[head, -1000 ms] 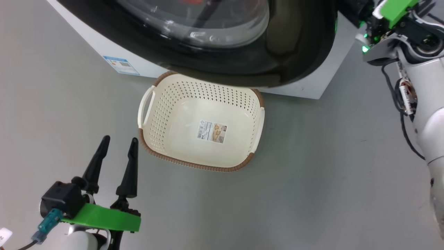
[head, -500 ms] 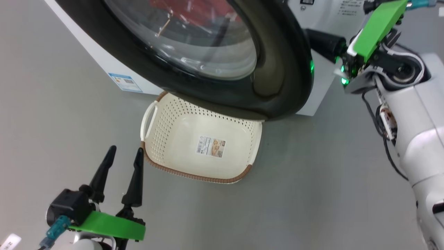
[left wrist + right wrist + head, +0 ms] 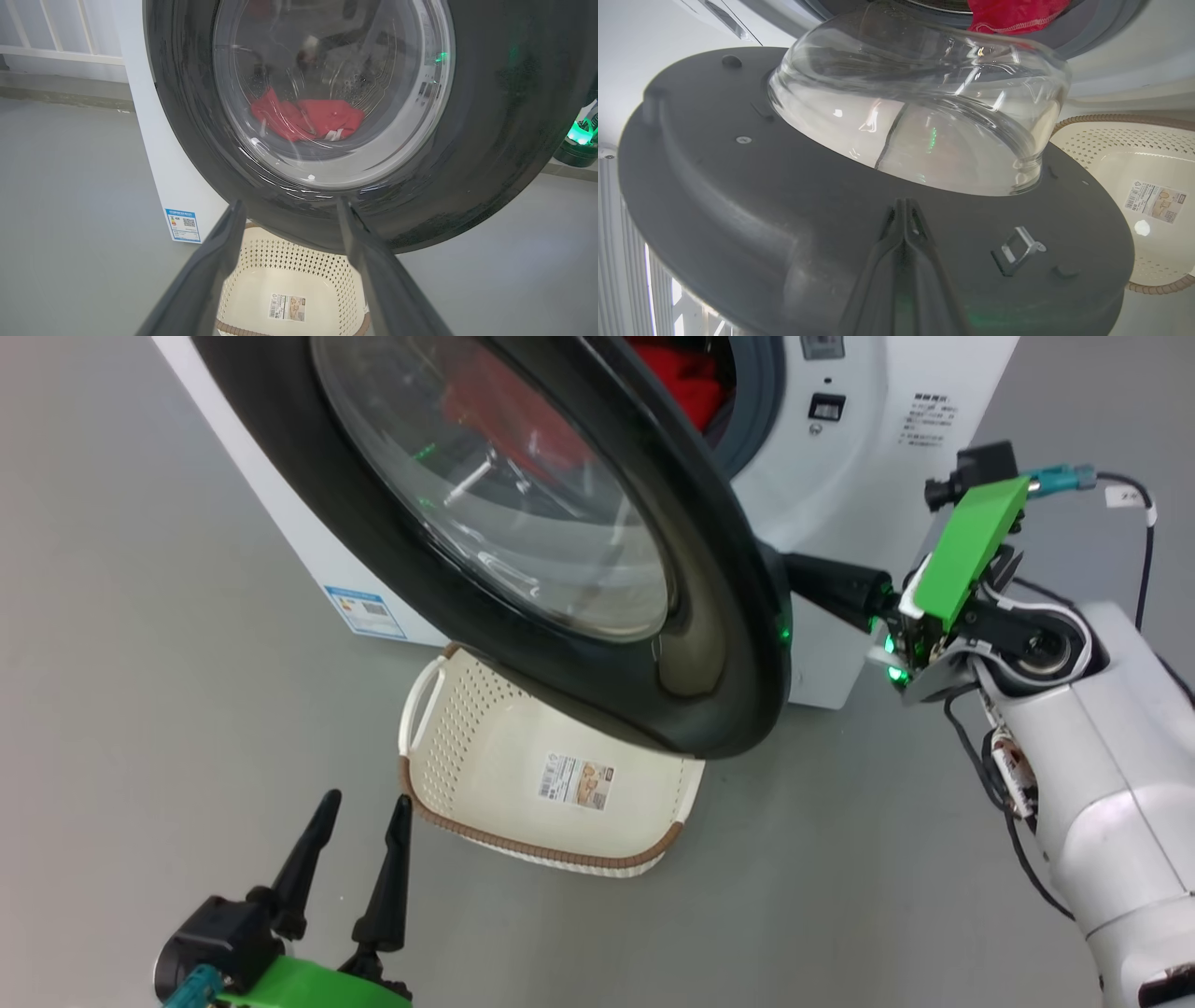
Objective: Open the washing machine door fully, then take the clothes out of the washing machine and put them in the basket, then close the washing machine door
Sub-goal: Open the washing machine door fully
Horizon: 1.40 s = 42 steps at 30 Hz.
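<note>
The door (image 3: 719,616) stands partly open, swung out from the washing machine (image 3: 840,476) and overhanging the back of the basket (image 3: 439,728), with the red clothes (image 3: 303,119) lying in the drum. The right gripper (image 3: 903,207), jaws pressed together on nothing, seems to rest its tips on the door's dark inner face below the glass, so the push should follow the door's arc round the hinge, steady, lest the tips skid toward the latch hook (image 3: 1017,247). The left gripper (image 3: 366,800) hovers out in front of the basket, well above its height, jaws wide and empty, and is best held clear of the door's sweep.
</note>
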Available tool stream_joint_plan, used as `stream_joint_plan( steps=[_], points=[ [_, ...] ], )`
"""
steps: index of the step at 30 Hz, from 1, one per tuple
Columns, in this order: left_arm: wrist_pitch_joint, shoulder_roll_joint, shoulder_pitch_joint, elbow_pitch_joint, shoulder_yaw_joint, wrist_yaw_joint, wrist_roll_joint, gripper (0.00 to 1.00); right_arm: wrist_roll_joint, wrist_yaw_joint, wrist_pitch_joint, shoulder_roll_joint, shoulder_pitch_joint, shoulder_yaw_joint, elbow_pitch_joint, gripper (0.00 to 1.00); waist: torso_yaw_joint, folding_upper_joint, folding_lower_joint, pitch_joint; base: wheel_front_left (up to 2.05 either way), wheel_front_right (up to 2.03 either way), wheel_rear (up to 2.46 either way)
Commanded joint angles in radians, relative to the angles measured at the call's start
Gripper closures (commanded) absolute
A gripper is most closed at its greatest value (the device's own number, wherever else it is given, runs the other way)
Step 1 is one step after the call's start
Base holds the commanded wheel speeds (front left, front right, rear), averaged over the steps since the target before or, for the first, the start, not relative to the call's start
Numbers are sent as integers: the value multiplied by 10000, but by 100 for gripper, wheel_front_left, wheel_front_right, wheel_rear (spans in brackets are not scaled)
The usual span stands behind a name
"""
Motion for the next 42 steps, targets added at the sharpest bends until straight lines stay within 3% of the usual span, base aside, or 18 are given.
stream_joint_plan(
  steps=[1,22,42],
  points=[
    [-120,125,-22,-202,341,-31,100,0,145,17,109,208,156,92,-371,100,55,0,0,-158,0,0,0],
    [-120,148,566,-115,380,-31,459,0,-11,17,799,631,2094,908,-2088,100,510,0,0,-1076,0,0,0],
    [-120,232,623,-105,422,-31,561,0,-278,17,1110,1273,2677,1919,-2962,100,1636,0,0,-1204,0,0,0]
  ],
)
